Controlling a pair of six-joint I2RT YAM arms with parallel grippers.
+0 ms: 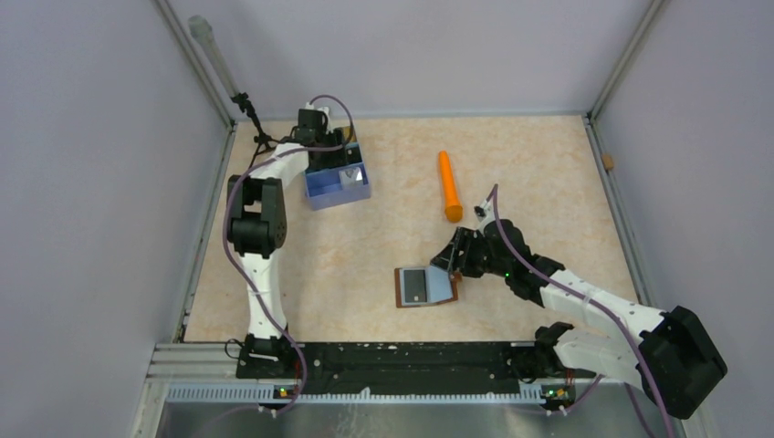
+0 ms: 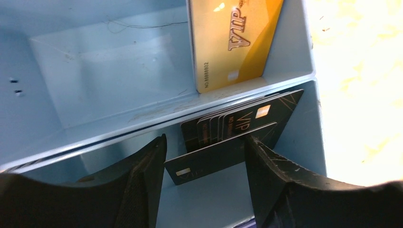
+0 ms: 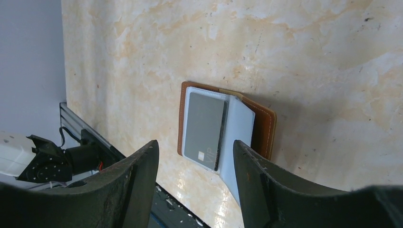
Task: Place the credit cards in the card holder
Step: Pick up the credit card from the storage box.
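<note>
Though open, card holder (image 3: 264,130) with one grey card (image 3: 204,126) inside.

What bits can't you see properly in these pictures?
Left wrist view: gold card, top cut off by picture edge.
Left wrist view: black cards overlap, number unclear.
Top view: writing on the grey card in the card holder, too small.

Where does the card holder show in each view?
Top external: card holder lower centre, lying open.
Left wrist: not in it.
Right wrist: centre of the picture.
Shared landmark: the grey card lying in it.
</note>
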